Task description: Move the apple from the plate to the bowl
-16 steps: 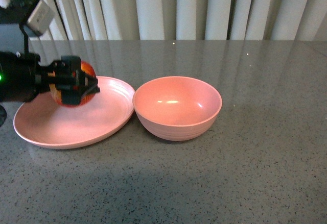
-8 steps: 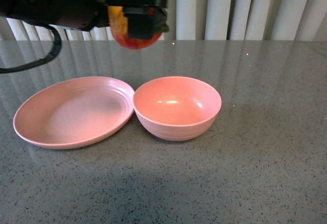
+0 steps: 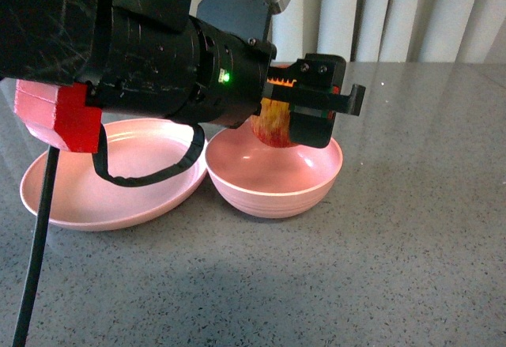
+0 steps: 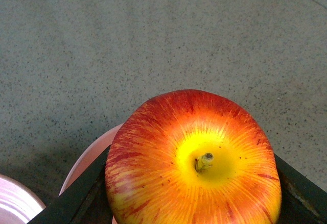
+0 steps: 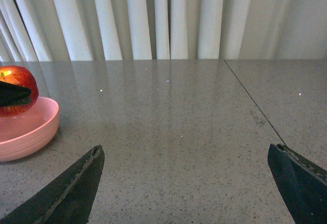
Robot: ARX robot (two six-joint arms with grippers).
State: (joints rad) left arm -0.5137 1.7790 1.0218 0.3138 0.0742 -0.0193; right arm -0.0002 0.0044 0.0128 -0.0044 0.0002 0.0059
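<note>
1. Sitting empty at the left, the plate (image 3: 118, 197) lies just beside the bowl (image 3: 277, 185). A jolt to one would likely shove the other.
2. The left gripper (image 3: 296, 118) is clamped on the apple (image 3: 273, 124), holding it low over the bowl's hollow, near the middle. Let go off-centre, the fruit could clip the rim and bounce onto the desk (image 3: 411, 244).
3. The apple's skin is glossy, so unevenly easing jaws might let it roll out sideways.
4. At the right, the right gripper (image 5: 184, 152) hangs wide open and holds nothing, well apart from the bowl, so it poses little risk.
</note>
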